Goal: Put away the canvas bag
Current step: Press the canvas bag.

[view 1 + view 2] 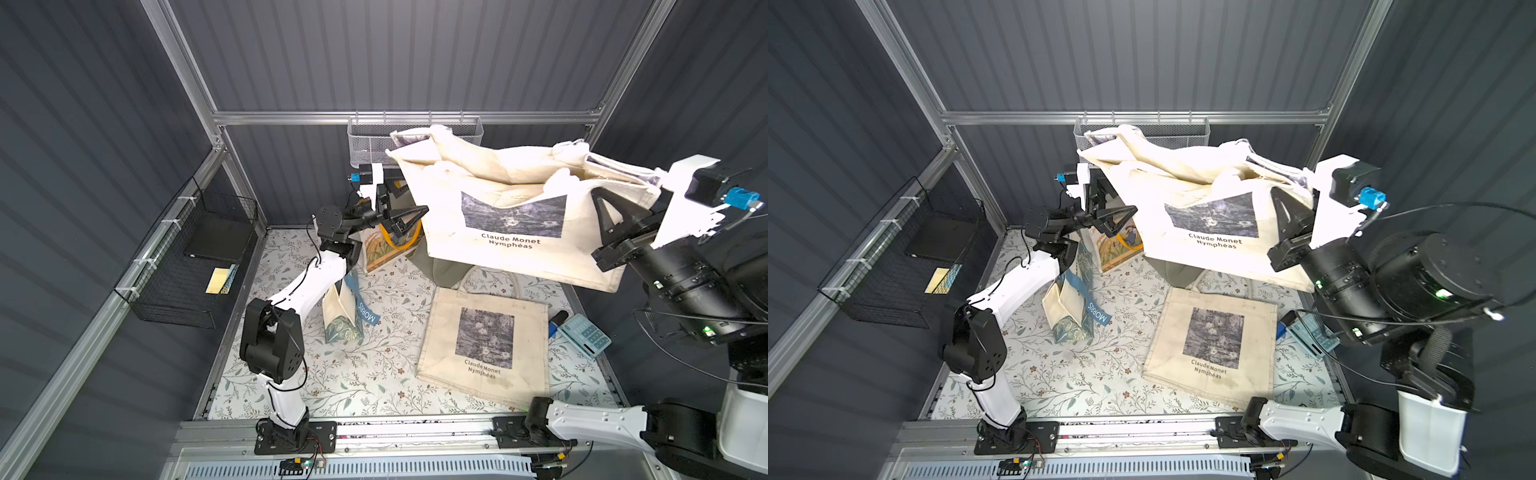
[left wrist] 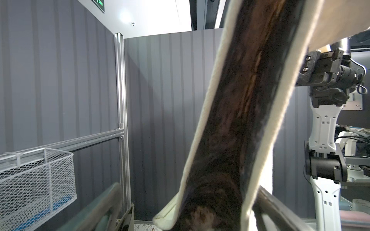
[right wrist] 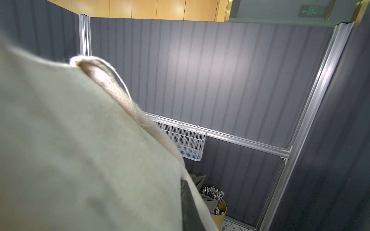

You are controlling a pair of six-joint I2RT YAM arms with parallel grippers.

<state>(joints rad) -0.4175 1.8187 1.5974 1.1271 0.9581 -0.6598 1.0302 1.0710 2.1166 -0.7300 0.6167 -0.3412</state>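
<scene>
The right gripper is pinched tight on the right rim of the bag. Its black fingers press into the cloth, and it carries the bag in the air over the back half of the table.

The left gripper stands with its jaws spread wide at the bag's left edge. In the left wrist view a printed strap with cream borders runs through the gap. One border lies just beside a finger, and nothing squeezes it.

The bag hangs broadside between the two arms, mouth up and sagging open. Its far left corner overlaps the mesh basket on the back rail; I cannot tell whether cloth touches wire there. The bag's bottom edge floats above the far edge of a flat bag lying on the table, apart from it.

A calculator sits near the table's right edge, under the right arm. A Morris bag stands just beside the left arm. Bare floral cloth shows along the front of the table and in the lane between the Morris bag and the flat bag.

A wire basket hangs on the left wall, well apart from the bag. From the right wrist, cloth fills about a third of the view, and a pencil cup stands in the back corner below the rail.
</scene>
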